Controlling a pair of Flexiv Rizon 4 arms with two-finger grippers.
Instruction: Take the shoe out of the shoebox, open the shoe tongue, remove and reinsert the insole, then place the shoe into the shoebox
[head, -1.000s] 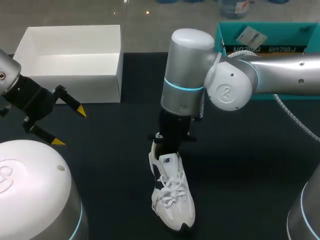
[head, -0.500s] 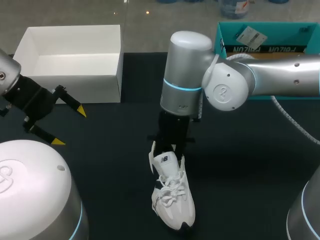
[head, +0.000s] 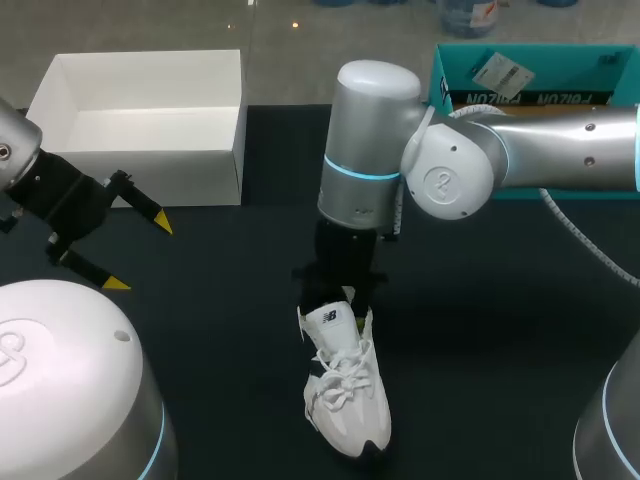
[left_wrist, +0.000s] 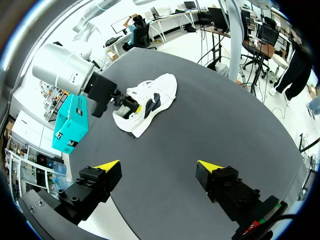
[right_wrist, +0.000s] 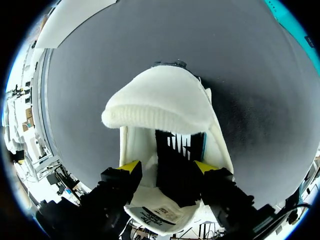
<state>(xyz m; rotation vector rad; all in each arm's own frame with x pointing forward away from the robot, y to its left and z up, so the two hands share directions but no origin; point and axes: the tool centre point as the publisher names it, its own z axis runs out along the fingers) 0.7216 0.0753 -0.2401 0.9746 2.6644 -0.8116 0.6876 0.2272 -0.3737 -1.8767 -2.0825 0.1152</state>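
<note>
A white sneaker (head: 345, 395) lies on the dark table, toe toward the front edge, and shows in the left wrist view as the sneaker (left_wrist: 150, 97). My right gripper (head: 337, 290) points down into its mouth at the heel end. In the right wrist view the right gripper (right_wrist: 167, 167) stands open inside the shoe, with the dark insole (right_wrist: 176, 160) between its fingers and the white heel collar ahead of them. My left gripper (head: 125, 250) hangs open and empty at the left, in front of the white shoebox (head: 140, 150). Its tips frame bare table in the left gripper's (left_wrist: 159, 166) own view.
A teal box (head: 530, 85) stands at the back right behind my right arm, seen also as the teal box (left_wrist: 70, 127) beyond the right gripper. Dark tabletop (head: 230, 330) lies between the shoe and the left gripper.
My right gripper's fingers have spread apart at the shoe's mouth, and the arm has shifted slightly left. The shoe's heel end has moved a little. The left arm has kept still.
</note>
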